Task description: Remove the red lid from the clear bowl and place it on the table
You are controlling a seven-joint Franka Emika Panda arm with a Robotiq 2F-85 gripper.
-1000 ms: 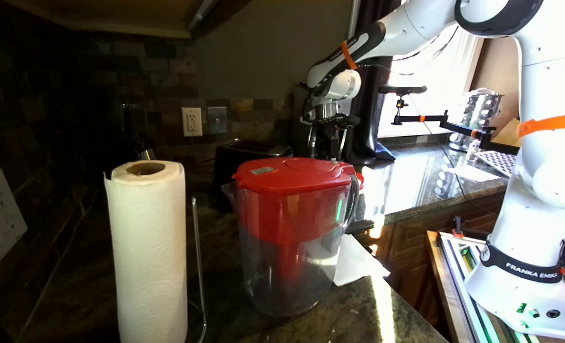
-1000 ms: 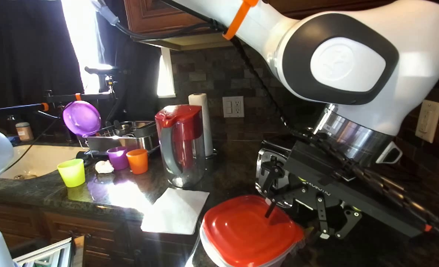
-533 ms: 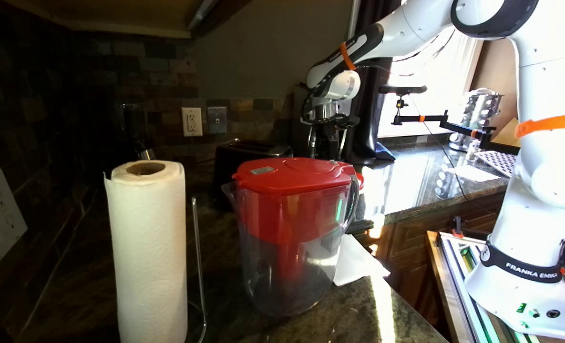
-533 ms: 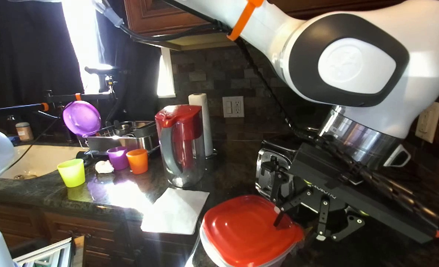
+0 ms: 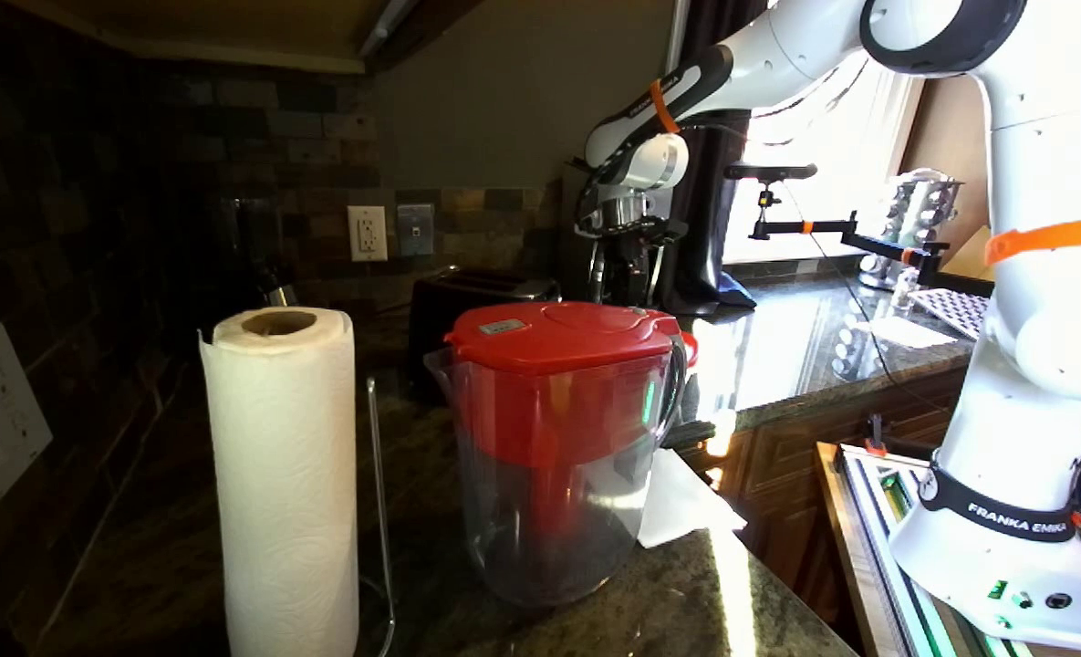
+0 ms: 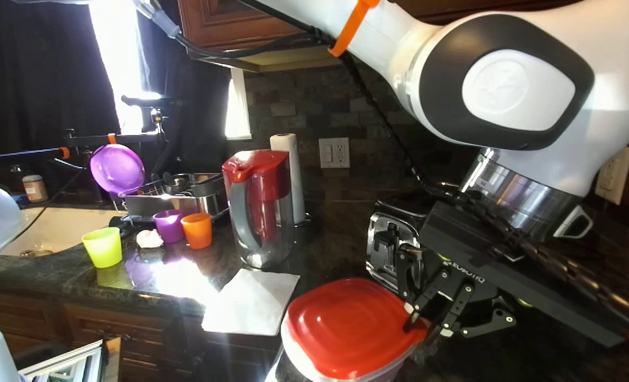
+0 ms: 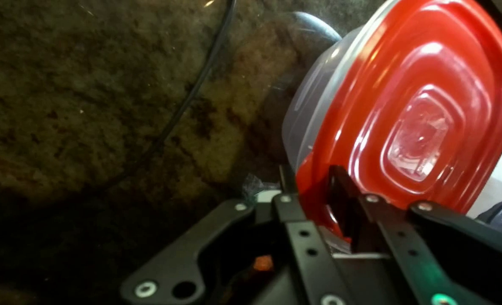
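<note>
The red lid [image 6: 346, 323] sits on the clear bowl [image 7: 308, 110], squarish with rounded corners and a domed middle. At the lid's near corner, my gripper [image 7: 312, 182] has come together, one finger [image 7: 339, 186] over the top and the other beside the edge. Between them lies the red corner, and the jaws look shut on it. An exterior view shows the gripper [image 6: 423, 333] at the right-hand corner of the lid. The bowl stands on the dark stone table [image 7: 106, 106]. From another side the red-topped jug hides most of the bowl.
A large red-topped jug [image 6: 264, 212] and a paper towel roll [image 5: 285, 493] stand farther off. Close behind the gripper is a toaster [image 6: 391, 241]. A white sheet [image 6: 250, 302] lies beside the bowl. A dark cable [image 7: 191, 93] crosses the counter. Coloured cups [image 6: 197, 231] stand near the sink.
My fingers have drawn together around the lid's corner. The wrist has shifted slightly to the right in an exterior view. The lid and bowl have moved slightly left there.
</note>
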